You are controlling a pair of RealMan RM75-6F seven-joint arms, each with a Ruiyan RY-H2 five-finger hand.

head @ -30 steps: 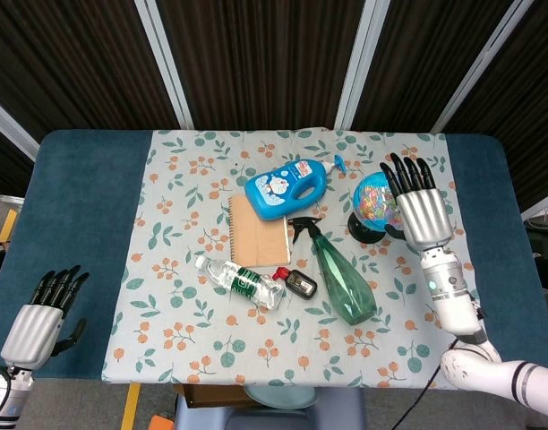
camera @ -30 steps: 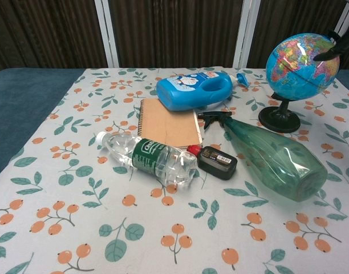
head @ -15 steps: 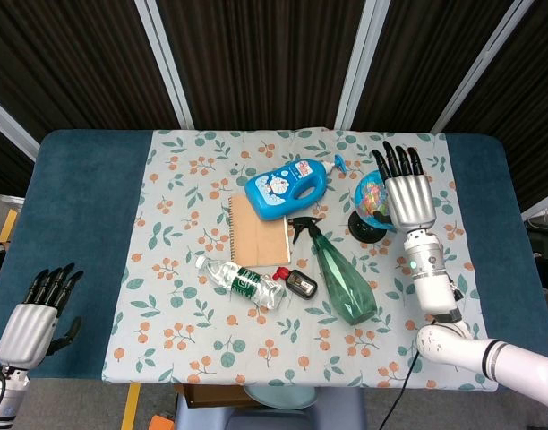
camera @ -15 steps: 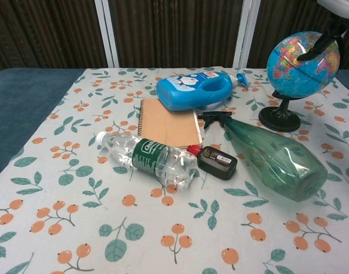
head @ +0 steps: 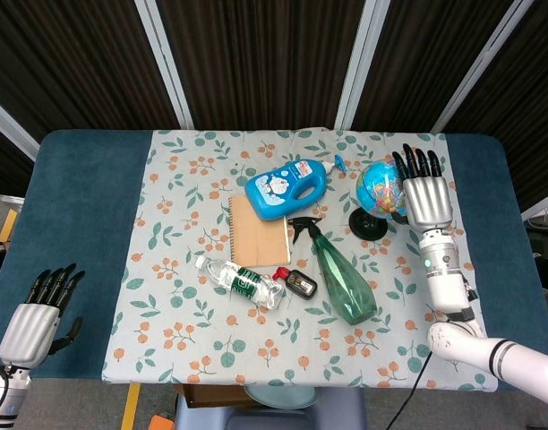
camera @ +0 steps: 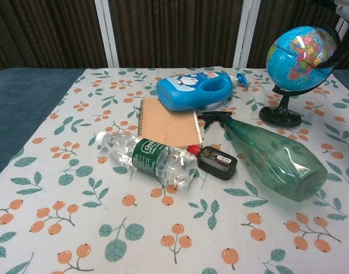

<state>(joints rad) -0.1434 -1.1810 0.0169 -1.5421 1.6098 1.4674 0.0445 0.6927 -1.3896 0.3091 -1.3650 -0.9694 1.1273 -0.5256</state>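
Observation:
A small globe on a black stand sits at the right of the floral cloth. My right hand lies against its right side, fingers stretched toward the back. In the chest view the globe leans on its stand and a dark finger crosses its right face, so the open hand pushes against it. My left hand hovers at the table's front left corner with its fingers apart, holding nothing and far from every object.
Left of the globe lie a blue detergent bottle, a brown spiral notebook, a green spray bottle, a clear water bottle and a small black box. Bare blue tabletop flanks the cloth.
My right hand has shifted right and pressed against the globe's side; the globe has stayed in place but now leans. My left hand barely moved.

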